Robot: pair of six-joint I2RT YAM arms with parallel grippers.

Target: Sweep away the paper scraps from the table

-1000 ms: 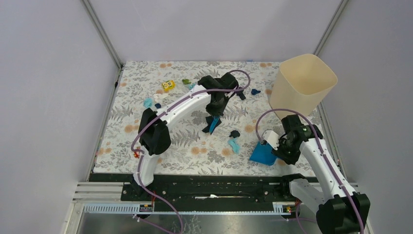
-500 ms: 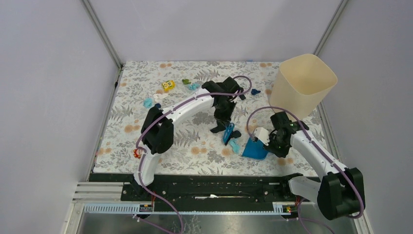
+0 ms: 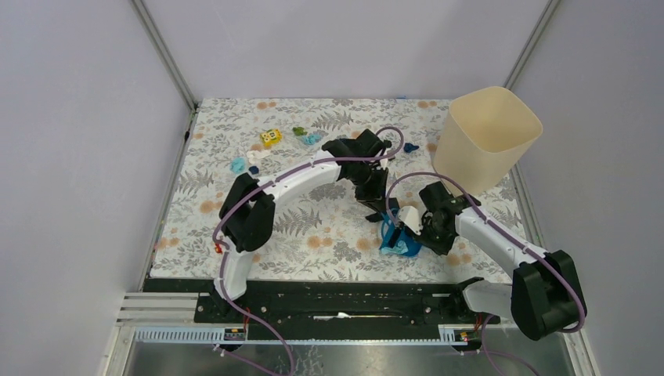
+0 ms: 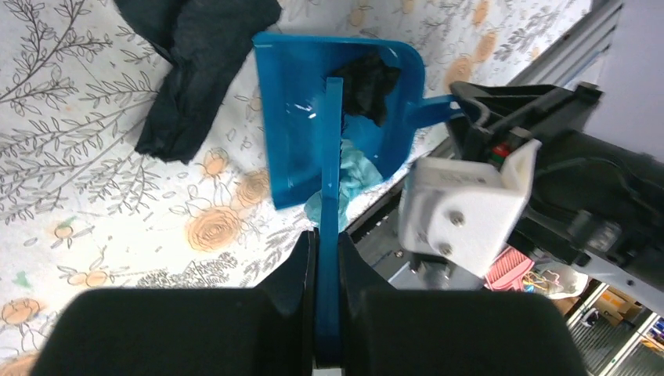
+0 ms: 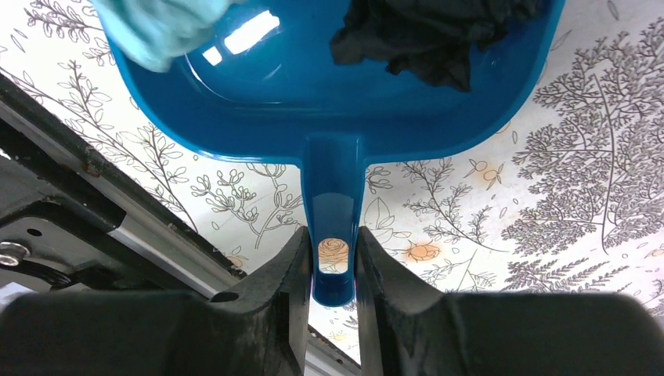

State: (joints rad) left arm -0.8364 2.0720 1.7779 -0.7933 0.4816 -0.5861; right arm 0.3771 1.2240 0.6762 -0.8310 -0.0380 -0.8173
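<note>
Right gripper (image 5: 333, 262) clamped on blue dustpan (image 5: 313, 86) handle, left gripper (image 4: 329, 251) clamped on thin blue sweeper (image 4: 332, 141) — paper scraps (image 5: 434, 31) likely featherlight, soft, so push them, don't pinch.

grey walls (image 3: 70, 157), metal corner posts (image 3: 164, 55)

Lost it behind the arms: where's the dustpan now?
In the top view, the dustpan lies right of centre near the table's front edge, its handle clamped in the right hand, with the left hand just beyond it.
</note>
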